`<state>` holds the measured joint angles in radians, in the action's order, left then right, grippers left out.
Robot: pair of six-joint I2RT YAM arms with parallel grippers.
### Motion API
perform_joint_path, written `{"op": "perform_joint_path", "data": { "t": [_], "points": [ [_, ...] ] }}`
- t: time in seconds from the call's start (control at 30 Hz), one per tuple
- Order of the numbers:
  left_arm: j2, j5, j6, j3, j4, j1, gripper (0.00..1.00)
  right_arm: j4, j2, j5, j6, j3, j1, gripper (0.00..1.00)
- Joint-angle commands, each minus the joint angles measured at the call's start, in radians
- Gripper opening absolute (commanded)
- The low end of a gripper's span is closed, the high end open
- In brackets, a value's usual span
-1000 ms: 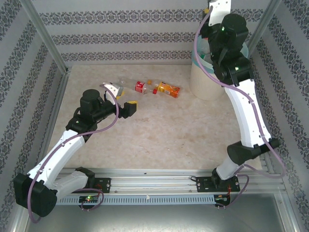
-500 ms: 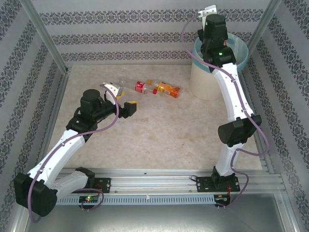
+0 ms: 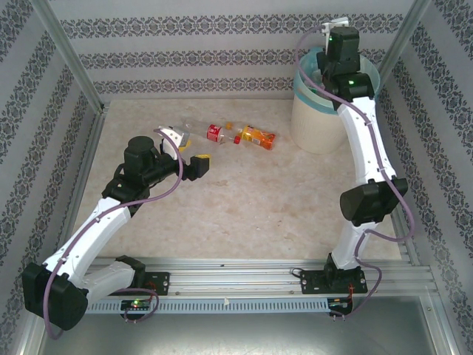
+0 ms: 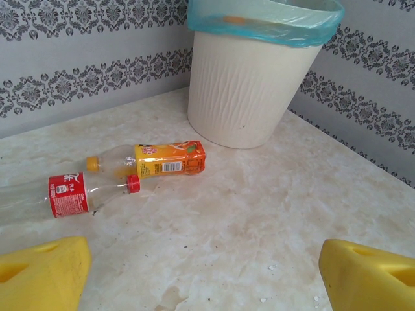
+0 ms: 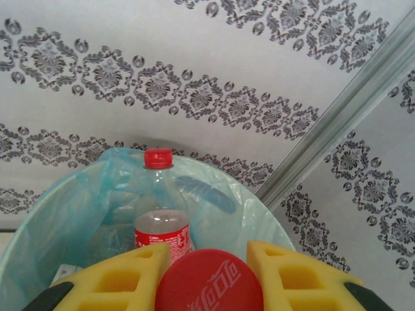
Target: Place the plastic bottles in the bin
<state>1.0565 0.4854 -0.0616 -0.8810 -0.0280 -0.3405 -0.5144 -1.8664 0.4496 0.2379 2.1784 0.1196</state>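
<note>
Two plastic bottles lie on the table: one with a red label (image 3: 214, 133) (image 4: 71, 194) and one with an orange label (image 3: 259, 137) (image 4: 168, 160), neck beside neck. My left gripper (image 3: 188, 148) (image 4: 204, 259) hangs open just short of them, nothing between its yellow fingers. The bin (image 3: 314, 126) (image 4: 246, 91) stands at the back right. My right gripper (image 5: 209, 259) is over its mouth, shut on a bottle whose red cap (image 5: 209, 285) faces the camera. Another red-labelled bottle (image 5: 161, 220) stands upright inside the bag.
Patterned walls close in the table on three sides, with metal posts (image 3: 66, 59) at the corners. The bin stands tight in the far right corner. Bare marble tabletop (image 3: 259, 200) stretches between the two arms.
My right arm has lowered and stretched out over the bin with its bottle, the wrist shifting along the rim. The left arm and the two lying bottles have stayed put.
</note>
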Motion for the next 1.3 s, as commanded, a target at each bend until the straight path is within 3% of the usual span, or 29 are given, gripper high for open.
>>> {"op": "perform_joint_path", "data": {
  "t": [0.0, 0.3, 0.43, 0.6, 1.07, 1.27],
  "points": [
    [0.004, -0.010, -0.011, -0.006, 0.034, -0.010, 0.91, -0.086, -0.017, -0.066, -0.078, -0.097, -0.040, 0.00],
    [0.011, -0.014, -0.010, -0.008, 0.033, -0.010, 0.90, -0.034, -0.013, -0.087, -0.094, -0.172, -0.070, 0.00],
    [0.016, -0.016, -0.015, -0.009, 0.043, -0.011, 0.90, 0.004, 0.001, 0.027, -0.023, -0.105, -0.036, 0.00],
    [0.020, -0.013, -0.020, -0.001, 0.049, -0.010, 0.90, 0.084, 0.005, 0.075, 0.032, -0.015, -0.027, 0.00],
    [0.007, -0.023, -0.030, 0.008, 0.051, -0.009, 0.90, 0.292, -0.085, 0.107, 0.114, 0.092, -0.027, 0.00],
    [0.035, 0.057, -0.081, -0.038, 0.053, -0.016, 0.89, 0.309, -0.164, 0.081, 0.080, 0.187, -0.038, 0.00]
  ]
}}
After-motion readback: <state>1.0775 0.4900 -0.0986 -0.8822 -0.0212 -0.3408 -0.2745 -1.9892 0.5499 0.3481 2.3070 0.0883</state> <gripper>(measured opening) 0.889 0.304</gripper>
